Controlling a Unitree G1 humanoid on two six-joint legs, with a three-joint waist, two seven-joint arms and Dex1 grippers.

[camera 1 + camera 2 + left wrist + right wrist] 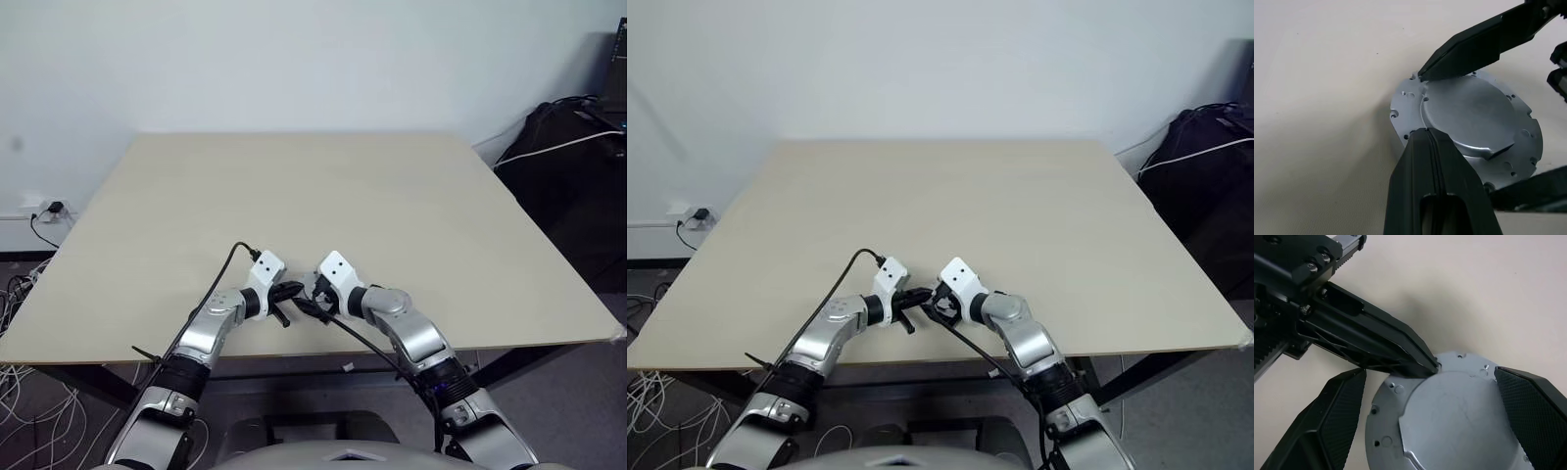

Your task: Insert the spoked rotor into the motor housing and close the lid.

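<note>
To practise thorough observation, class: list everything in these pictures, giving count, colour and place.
table: one, beige, centre.
round metal part: one, silver, on the table near its front edge.
bag: one, black, right of table.
cables: several, white and black, floor at left.
wall socket: one, white, low on left wall.
left gripper: black fingers shut, tip at the part's rim.
right gripper: black fingers open, either side of the part.

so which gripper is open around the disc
The right gripper: its fingers stand spread on either side of the disc. The left gripper is shut, its tip at the disc's rim.
</note>
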